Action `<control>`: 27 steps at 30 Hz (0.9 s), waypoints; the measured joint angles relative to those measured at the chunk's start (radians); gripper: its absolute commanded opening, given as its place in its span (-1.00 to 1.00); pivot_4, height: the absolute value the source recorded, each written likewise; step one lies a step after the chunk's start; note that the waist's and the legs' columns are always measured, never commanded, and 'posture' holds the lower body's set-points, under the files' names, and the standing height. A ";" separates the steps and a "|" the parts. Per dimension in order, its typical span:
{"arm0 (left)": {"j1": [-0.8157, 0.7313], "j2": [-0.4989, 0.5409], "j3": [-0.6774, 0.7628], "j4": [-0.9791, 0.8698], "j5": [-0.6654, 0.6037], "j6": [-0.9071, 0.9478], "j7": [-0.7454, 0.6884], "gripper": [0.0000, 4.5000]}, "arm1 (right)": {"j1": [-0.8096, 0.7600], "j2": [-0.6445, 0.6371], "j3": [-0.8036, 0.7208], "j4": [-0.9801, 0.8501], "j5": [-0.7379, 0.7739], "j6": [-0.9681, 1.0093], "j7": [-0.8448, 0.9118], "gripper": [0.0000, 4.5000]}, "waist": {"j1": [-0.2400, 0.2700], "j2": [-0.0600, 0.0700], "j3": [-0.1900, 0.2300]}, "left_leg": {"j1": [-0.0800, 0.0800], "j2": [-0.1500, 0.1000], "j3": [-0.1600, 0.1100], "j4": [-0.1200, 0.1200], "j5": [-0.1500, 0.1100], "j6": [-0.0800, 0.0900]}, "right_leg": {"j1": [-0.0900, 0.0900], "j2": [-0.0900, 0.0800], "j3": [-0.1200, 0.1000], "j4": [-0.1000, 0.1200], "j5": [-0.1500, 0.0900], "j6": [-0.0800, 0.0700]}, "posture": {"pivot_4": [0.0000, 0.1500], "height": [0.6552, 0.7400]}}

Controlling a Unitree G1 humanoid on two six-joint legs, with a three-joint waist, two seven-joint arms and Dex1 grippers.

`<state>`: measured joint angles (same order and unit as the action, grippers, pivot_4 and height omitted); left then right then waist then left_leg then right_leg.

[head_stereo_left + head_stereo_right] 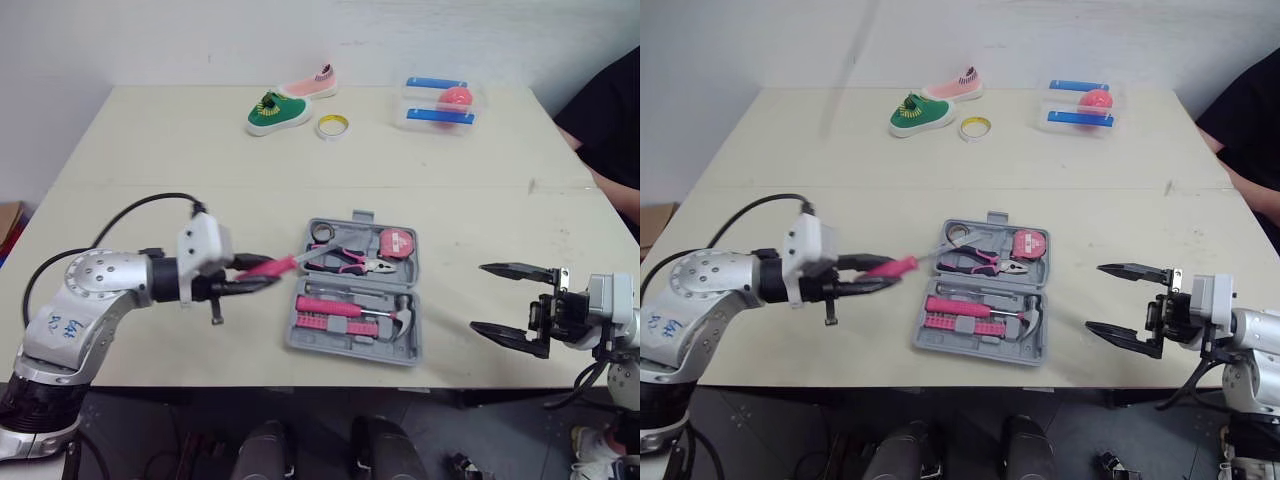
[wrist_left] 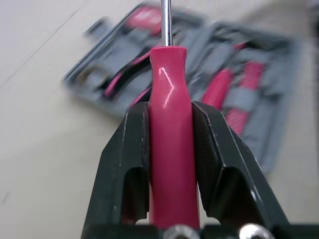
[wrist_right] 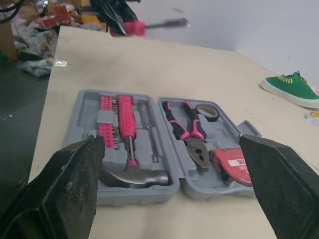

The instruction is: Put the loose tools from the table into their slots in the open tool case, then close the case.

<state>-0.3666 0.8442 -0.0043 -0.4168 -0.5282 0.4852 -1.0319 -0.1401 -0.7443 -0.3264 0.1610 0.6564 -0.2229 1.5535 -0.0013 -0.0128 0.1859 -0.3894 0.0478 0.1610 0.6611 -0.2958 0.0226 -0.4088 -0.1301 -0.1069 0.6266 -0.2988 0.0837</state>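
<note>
The grey tool case (image 1: 345, 345) lies open near the table's front edge, holding pink pliers (image 1: 345, 261), a tape measure (image 1: 398, 243), a hammer (image 1: 372, 315), a bit set and a roll of tape. My left gripper (image 1: 268, 274) is shut on a pink-handled screwdriver (image 1: 268, 266), held just left of the case with its metal shaft (image 2: 166, 22) pointing over the case's left half. My right gripper (image 1: 498, 300) stands open to the right of the case, nothing between its fingers (image 3: 60, 189).
At the table's far side lie a green shoe (image 1: 277, 111), a pink shoe (image 1: 312, 86), a yellow tape ring (image 1: 332, 125) and a clear box with a pink ball (image 1: 442, 104). A person's dark sleeve (image 1: 608, 110) is at the right edge.
</note>
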 measured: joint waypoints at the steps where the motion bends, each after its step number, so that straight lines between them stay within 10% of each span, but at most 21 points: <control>1: -0.023 0.003 -0.047 -0.002 0.014 0.001 -0.027 -0.76 | 0.013 -0.011 0.006 -0.002 0.007 0.005 0.001 1.00 | 0.000 0.000 0.000 | 0.000 0.000 0.000 0.000 0.000 0.000 | 0.000 0.001 0.000 0.000 0.000 0.000 | 1.00 1.00; 9: -0.190 -0.086 -0.404 0.092 0.265 0.065 -0.051 -0.76 | 0.045 -0.009 0.080 -0.035 0.012 0.013 0.003 1.00 | -0.001 0.000 0.000 | 0.000 0.001 0.001 0.003 0.001 0.002 | 0.000 0.010 0.000 0.000 0.002 0.003 | 1.00 1.00; 25: -0.235 -0.179 -0.492 0.109 0.369 0.169 -0.026 -0.76 | 0.107 0.001 0.082 -0.163 0.004 0.044 -0.038 1.00 | 0.001 0.000 0.000 | 0.000 0.002 0.000 0.004 0.001 0.002 | 0.001 0.010 0.003 0.001 0.001 0.001 | 1.00 1.00; 27: -0.234 -0.180 -0.488 0.107 0.371 0.173 -0.022 -0.14 | 0.109 0.001 0.082 -0.197 0.003 0.071 -0.060 1.00 | 0.001 0.000 0.000 | 0.000 0.001 0.000 0.005 0.001 0.002 | 0.001 0.009 0.003 0.001 0.001 0.001 | 1.00 1.00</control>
<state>-0.6010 0.6639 -0.4925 -0.3100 -0.1575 0.6584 -1.0542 -0.0315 -0.7433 -0.2445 -0.0358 0.6594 -0.1514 1.4940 0.0000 -0.0132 0.1862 -0.3897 0.0493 0.1605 0.6657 -0.2945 0.0245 -0.4082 -0.1214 -0.1036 0.6278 -0.2982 0.0848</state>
